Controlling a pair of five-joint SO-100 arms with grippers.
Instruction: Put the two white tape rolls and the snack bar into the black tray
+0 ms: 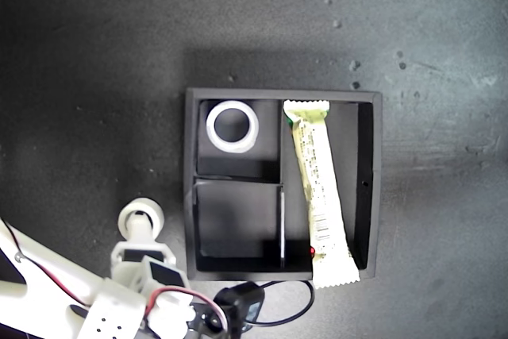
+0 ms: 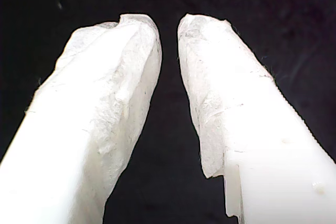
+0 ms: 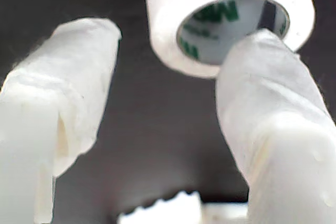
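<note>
The black tray (image 1: 190,180) sits mid-table. One white tape roll (image 1: 232,126) lies in its small compartment at the exterior view's upper left. The snack bar (image 1: 317,188) lies in the long compartment, its crimped end over the near wall. The other white tape roll (image 1: 140,216) (image 3: 226,19), with green print inside its core, rests on the table just to the tray's left in the exterior view. My second gripper (image 1: 147,244) (image 3: 181,34) is open, one fingertip (image 3: 262,45) at the roll's hole, the other finger apart. My first gripper (image 2: 169,24) holds nothing; a narrow gap separates its tips.
The tray's second small compartment (image 1: 238,220) holds nothing. A black camera (image 1: 238,303) and a looping black cable (image 1: 294,311) lie by the tray's near wall. The dark tabletop (image 1: 95,77) carries a few small specks at the exterior view's upper right.
</note>
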